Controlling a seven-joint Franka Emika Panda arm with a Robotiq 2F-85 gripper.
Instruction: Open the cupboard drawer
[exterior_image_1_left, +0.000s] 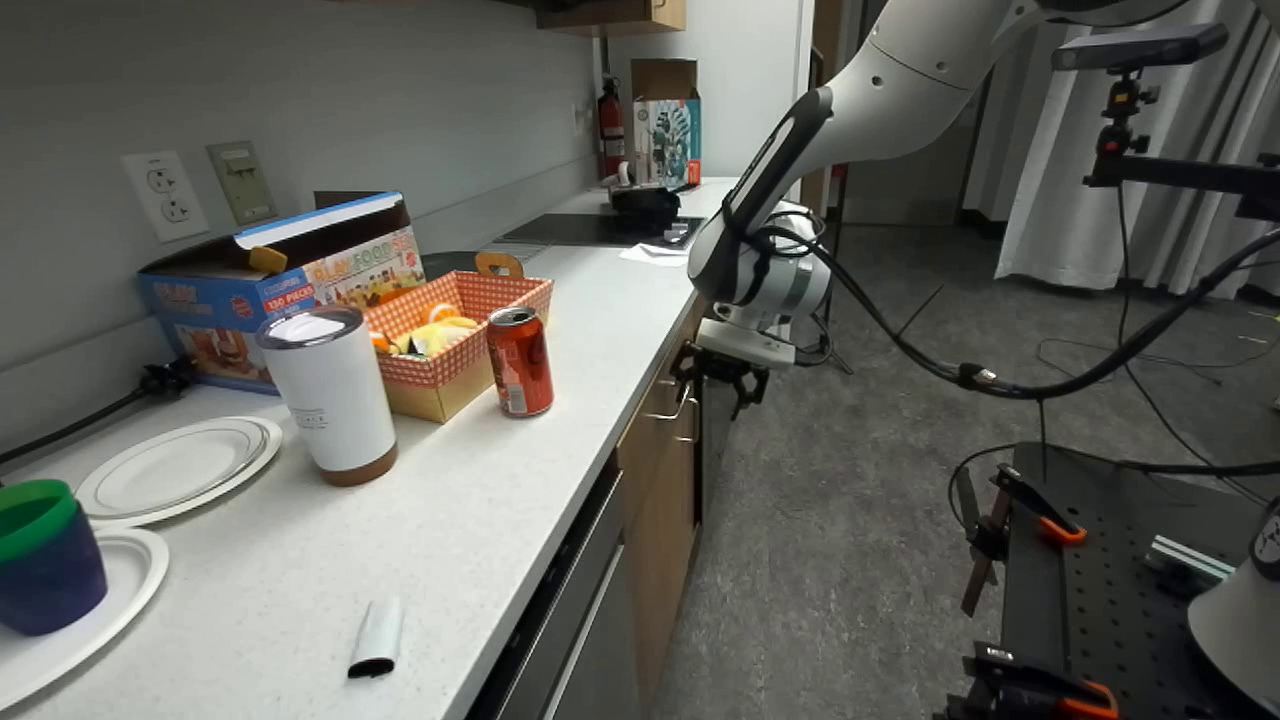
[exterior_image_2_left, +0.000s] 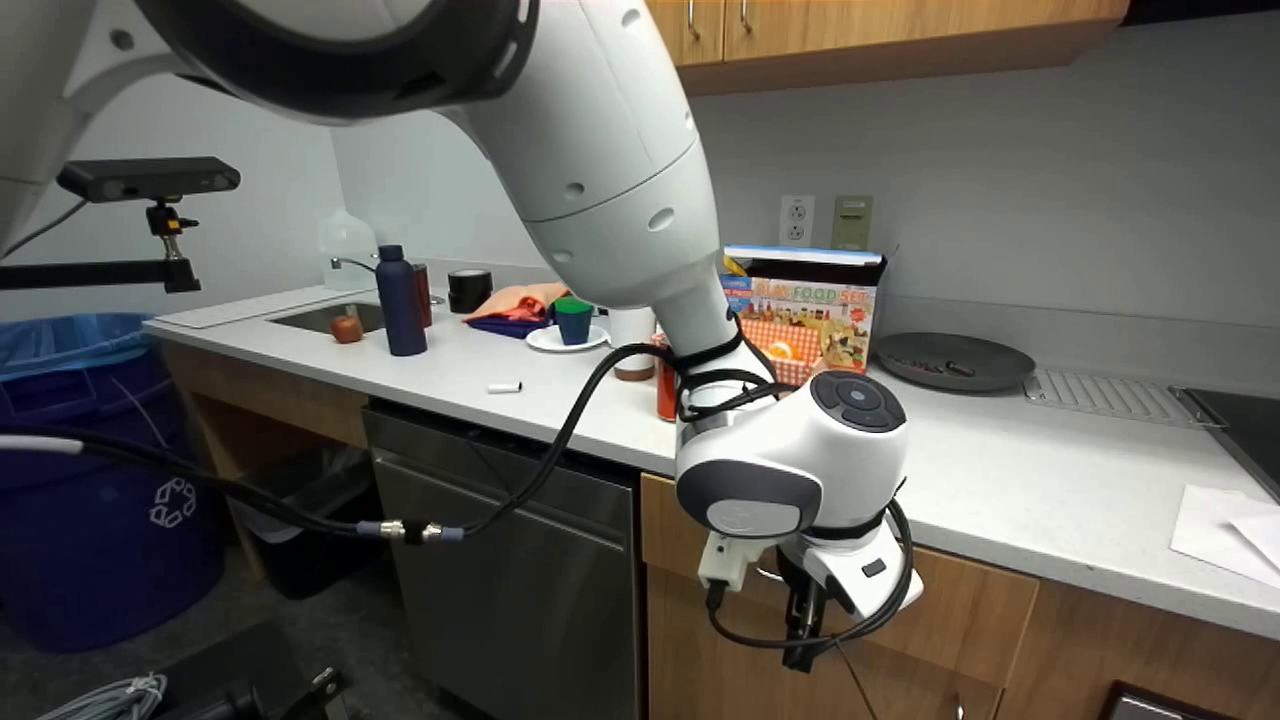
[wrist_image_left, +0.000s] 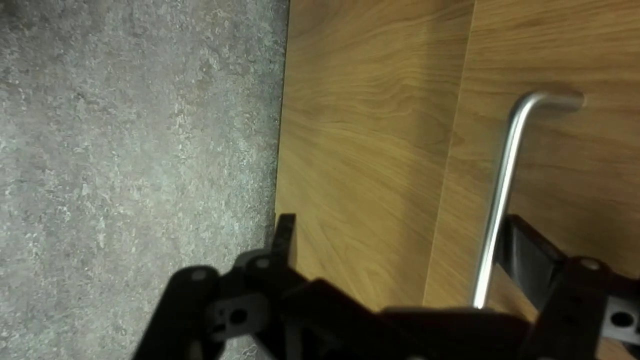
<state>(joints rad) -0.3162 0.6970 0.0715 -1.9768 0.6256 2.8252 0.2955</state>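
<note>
Beneath the speckled pale counter (exterior_image_2_left: 1020, 470), the flat, tan, wood-grained cupboard drawer (exterior_image_2_left: 958, 610) looks fully closed: the approach seems nearly done, the grasp and pull left. The black, angular tool (wrist_image_left: 400, 227) stands wide apart, holding nothing, with the slender, bent, shiny metal handle (wrist_image_left: 501, 200) between its fingers (wrist_image_left: 530, 255), nearer one.

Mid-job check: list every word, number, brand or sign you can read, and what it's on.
"PLAY FOOD SET": blue, picture-printed cardboard box
"PIECES": same box; number before it unclear
White recycling arrows: large blue plastic bin
Too small or blurred: print on the white tumbler with brown base, red metal can, teal-and-white cardboard box, red metal fire extinguisher and white robot base.
Wrist view: none.
</note>
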